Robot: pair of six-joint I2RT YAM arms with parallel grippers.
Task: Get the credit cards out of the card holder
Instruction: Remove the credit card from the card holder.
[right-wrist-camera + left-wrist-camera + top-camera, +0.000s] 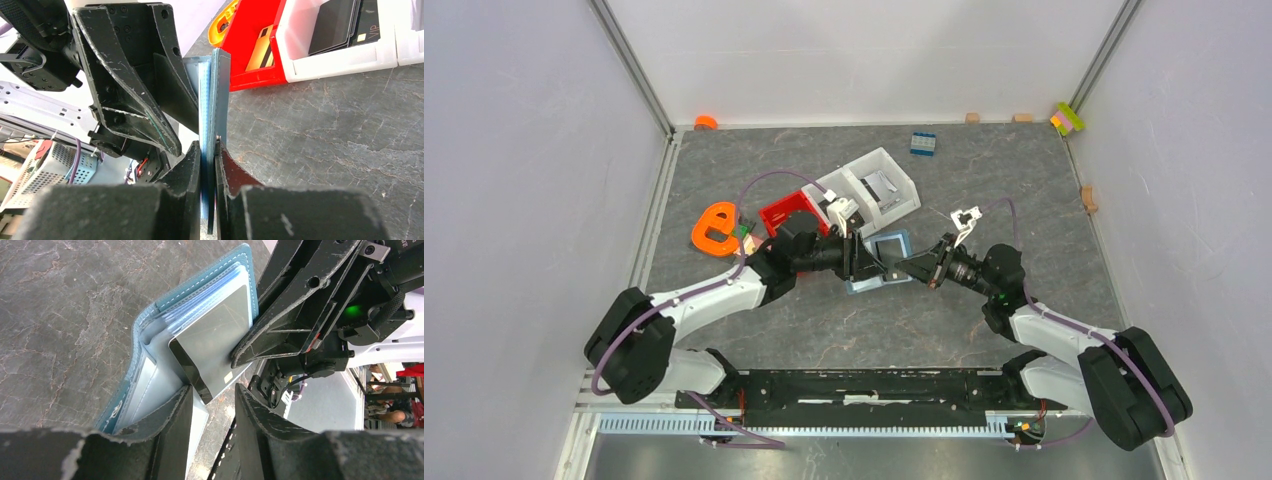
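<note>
Pinching: right gripper (209, 147) jaws clenched on the card holder (220, 100) edge
Left gripper (214, 390): jaws released, straddling a credit card (215, 335) corner
Card holder: open, mid-surface, between both grippers
Credit card: jutting from the pale sleeves
Beyond: red bin (789, 212), white bin (879, 185), toward far edge

Top view is looking bright and even, light coming from overhead, just soft shadows falling on the table (944, 330). Both wrist views are looking fairly sharp, with the left claw (213, 392) and right claw (208, 150) showing scuffs. The credit card (215, 335) is catching grey glare.
</note>
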